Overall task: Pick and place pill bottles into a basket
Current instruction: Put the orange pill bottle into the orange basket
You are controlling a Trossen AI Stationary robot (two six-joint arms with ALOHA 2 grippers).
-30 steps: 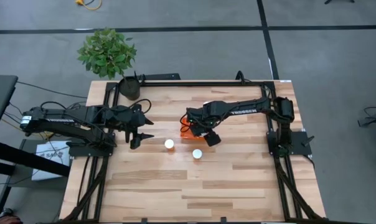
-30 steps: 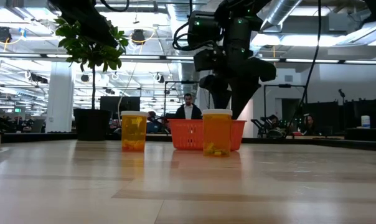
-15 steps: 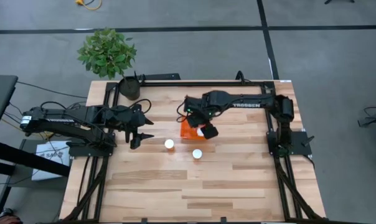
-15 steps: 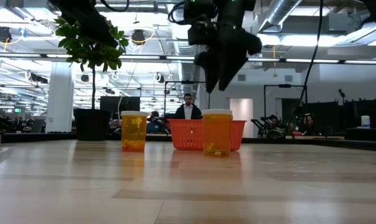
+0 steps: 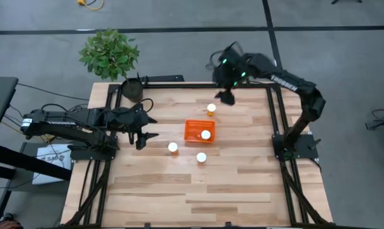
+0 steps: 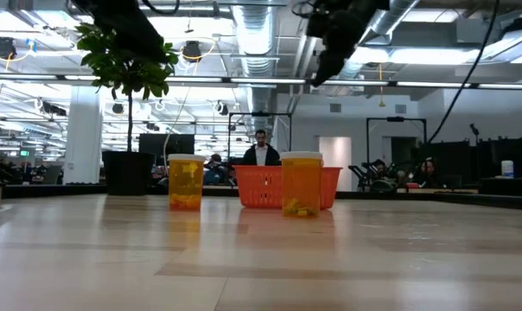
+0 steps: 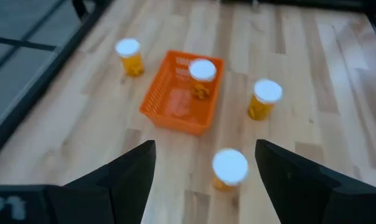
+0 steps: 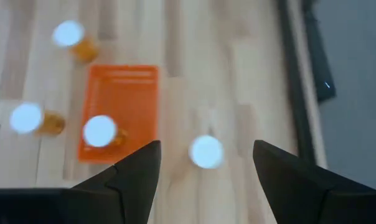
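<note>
One bottle (image 5: 206,134) now stands inside the basket (image 5: 193,126), its white cap at the corner nearest the right arm's base. Half a second ago the right gripper (image 5: 226,97) hung directly over the basket; it has since lifted away, fingers spread and empty, to the table's far edge beyond the basket. The drop looks done — one of four is in.

Three bottles are left on the wood. One (image 5: 211,109) stands just past the basket's far side, almost under the right gripper, whose wrist camera looks down on its cap (image 8: 206,152) between the open fingers. That is probably the next pick. The other two (image 5: 173,147) (image 5: 201,156) stand upright on the basket's near side, close to it and a little apart from each other.

The left gripper (image 5: 141,130) waits beside the basket towards the left arm's base, fingers open and holding nothing — unmoved over the last second. From its wrist the basket (image 7: 155,104) and all four caps show, the nearest bottle (image 7: 228,168) lying between its fingers.
</note>
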